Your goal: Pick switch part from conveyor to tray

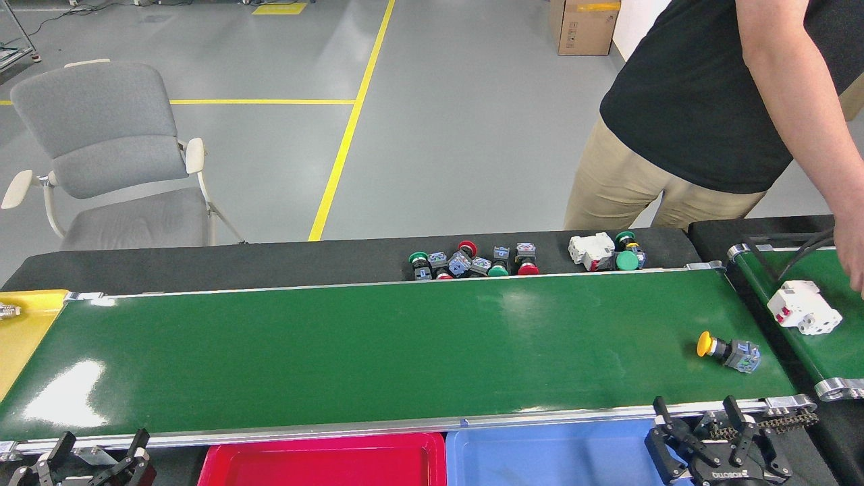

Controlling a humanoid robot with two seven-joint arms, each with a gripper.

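A switch part (727,350) with a yellow mushroom cap and a grey-blue body lies on its side near the right end of the long dark-green conveyor (378,351). Below the belt's near rail stand a red tray (324,460) and a blue tray (547,455). My right gripper (705,415) stands open over the blue tray's right end, just below the near rail and a little left of the yellow-capped part. At the bottom left corner my left gripper (101,445) is open, with nothing between its fingers.
A white block part (803,307) rides the smaller green belt (810,304) at right, near a person's hand (852,256). Loose switch parts (472,260) and a white block (592,251) lie on the black strip behind the conveyor. A yellow tray (23,331) sits at left.
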